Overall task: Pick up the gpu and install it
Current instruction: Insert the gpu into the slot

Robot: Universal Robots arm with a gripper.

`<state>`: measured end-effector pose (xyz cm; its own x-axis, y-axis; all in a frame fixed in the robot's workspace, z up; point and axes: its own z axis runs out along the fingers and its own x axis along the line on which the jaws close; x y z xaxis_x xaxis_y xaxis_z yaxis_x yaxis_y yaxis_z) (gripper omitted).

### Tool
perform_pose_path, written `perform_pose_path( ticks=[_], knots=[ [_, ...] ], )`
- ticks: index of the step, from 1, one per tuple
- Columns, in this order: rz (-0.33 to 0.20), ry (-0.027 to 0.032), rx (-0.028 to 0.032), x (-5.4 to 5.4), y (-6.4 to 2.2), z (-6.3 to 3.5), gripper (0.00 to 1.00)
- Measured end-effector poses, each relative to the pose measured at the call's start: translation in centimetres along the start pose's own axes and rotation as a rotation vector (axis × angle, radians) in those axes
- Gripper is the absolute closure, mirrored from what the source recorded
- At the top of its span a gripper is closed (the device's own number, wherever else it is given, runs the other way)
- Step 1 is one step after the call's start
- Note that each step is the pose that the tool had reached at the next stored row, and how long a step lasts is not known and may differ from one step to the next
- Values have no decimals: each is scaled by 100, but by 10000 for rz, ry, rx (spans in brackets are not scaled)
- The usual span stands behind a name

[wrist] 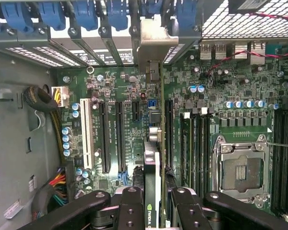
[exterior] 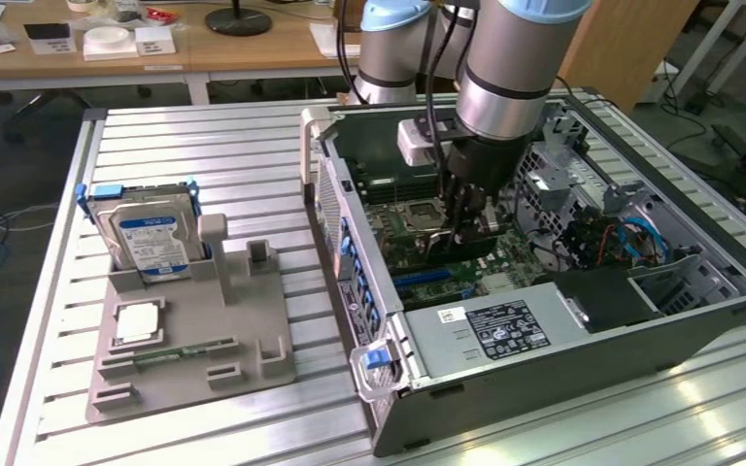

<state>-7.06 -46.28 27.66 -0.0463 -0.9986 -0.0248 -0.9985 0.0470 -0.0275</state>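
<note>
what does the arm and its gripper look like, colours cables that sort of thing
The arm is a thick silver-grey tube with pale blue joint caps. Black cables run down past a small white box at the wrist. The gripper is black, with jointed link fingers held by round screws.

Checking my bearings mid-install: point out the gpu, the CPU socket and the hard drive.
gpu (wrist: 151, 160): wrist view, cooler edge.
CPU socket (wrist: 242, 168): wrist view, pin field.
hard drive (exterior: 151, 243): exterior view, blue-white label.

gpu partly hidden by end effector
</note>
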Motion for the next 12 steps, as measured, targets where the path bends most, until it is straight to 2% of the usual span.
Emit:
perform_pose_path(
  ticks=[12],
  knots=[
    [-6, -2, 6, 6, 40, 0, 73]
  ],
)
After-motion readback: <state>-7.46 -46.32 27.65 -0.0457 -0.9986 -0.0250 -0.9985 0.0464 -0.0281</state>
